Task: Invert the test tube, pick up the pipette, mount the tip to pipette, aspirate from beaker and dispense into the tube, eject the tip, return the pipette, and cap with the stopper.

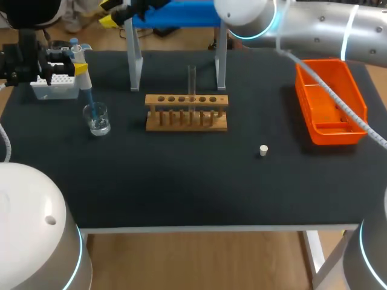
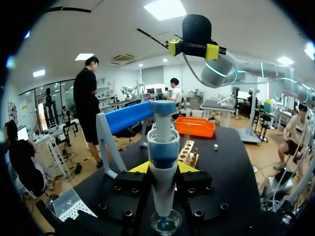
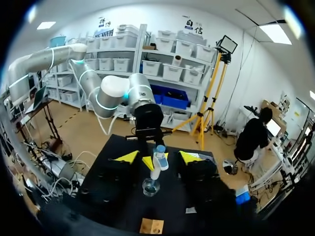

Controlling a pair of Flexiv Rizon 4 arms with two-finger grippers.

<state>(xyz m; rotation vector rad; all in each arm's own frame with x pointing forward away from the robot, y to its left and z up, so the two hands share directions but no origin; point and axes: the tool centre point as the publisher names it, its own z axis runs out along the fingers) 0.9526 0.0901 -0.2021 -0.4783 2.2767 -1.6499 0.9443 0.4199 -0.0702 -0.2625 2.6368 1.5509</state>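
My left gripper (image 1: 68,60) is shut on the white and blue pipette (image 1: 77,53), held upright at the table's left. The pipette's tip (image 1: 89,99) dips into the glass beaker (image 1: 97,118). In the left wrist view the pipette (image 2: 163,157) stands between the yellow tips, over the beaker (image 2: 165,222). A test tube (image 1: 191,81) stands upright in the wooden rack (image 1: 186,112). The white stopper (image 1: 263,150) lies on the mat right of the rack. My right gripper (image 1: 112,13) hangs open at the back, above the stand; its tips (image 3: 158,158) hold nothing.
A white tip box (image 1: 54,86) sits behind the beaker at the far left. The pipette stand (image 1: 175,18), blue with white legs, is at the back middle. An orange bin (image 1: 329,101) stands at the right. The rack (image 3: 151,226) shows below the beaker (image 3: 150,187) in the right wrist view.
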